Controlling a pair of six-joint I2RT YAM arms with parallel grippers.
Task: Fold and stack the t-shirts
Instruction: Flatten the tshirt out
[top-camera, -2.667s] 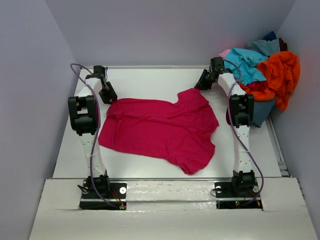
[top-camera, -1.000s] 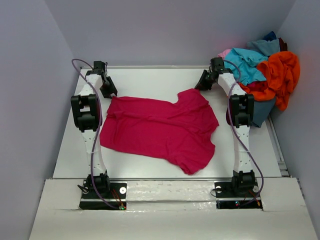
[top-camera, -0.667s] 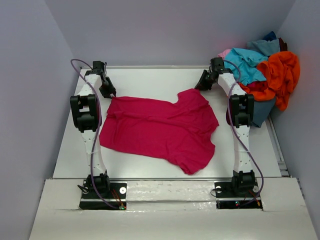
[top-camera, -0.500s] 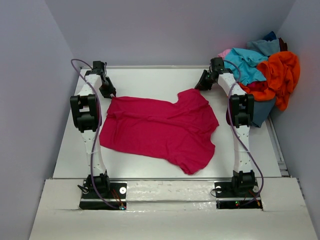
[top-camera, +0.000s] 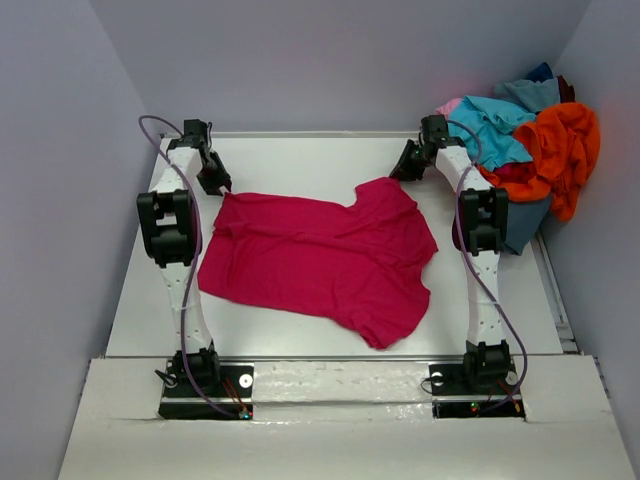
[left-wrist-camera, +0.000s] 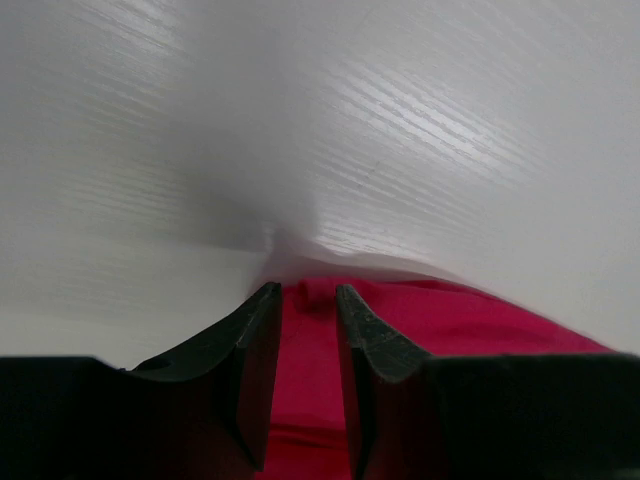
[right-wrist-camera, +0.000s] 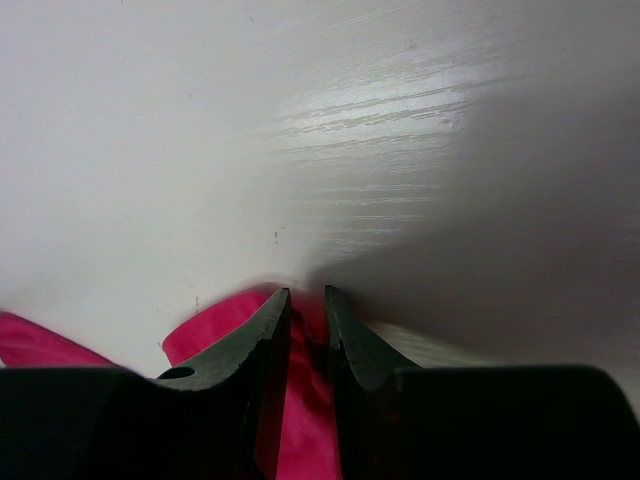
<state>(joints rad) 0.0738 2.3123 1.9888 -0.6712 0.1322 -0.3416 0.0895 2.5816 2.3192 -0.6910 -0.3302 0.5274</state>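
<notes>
A crimson-magenta t-shirt (top-camera: 320, 255) lies spread flat across the middle of the table. My left gripper (top-camera: 213, 183) is down at its far left corner. In the left wrist view the left gripper (left-wrist-camera: 305, 295) has its fingers close on either side of a small raised fold of the crimson t-shirt (left-wrist-camera: 305, 400). My right gripper (top-camera: 405, 168) is at the far right corner of the shirt. In the right wrist view the right gripper (right-wrist-camera: 307, 295) is shut narrowly on a bunched bit of the crimson t-shirt (right-wrist-camera: 215, 325).
More t-shirts are heaped at the back right off the table's corner: orange (top-camera: 565, 150), turquoise (top-camera: 495, 125), a bit of pink (top-camera: 450, 105) and dark blue (top-camera: 540, 72). White table (top-camera: 300, 160) stretches beyond the shirt. Walls stand close on both sides.
My left gripper has edged slightly toward the far left at the shirt's corner and its jaws have narrowed on the cloth. The right arm and the shirt's spread look unchanged.
</notes>
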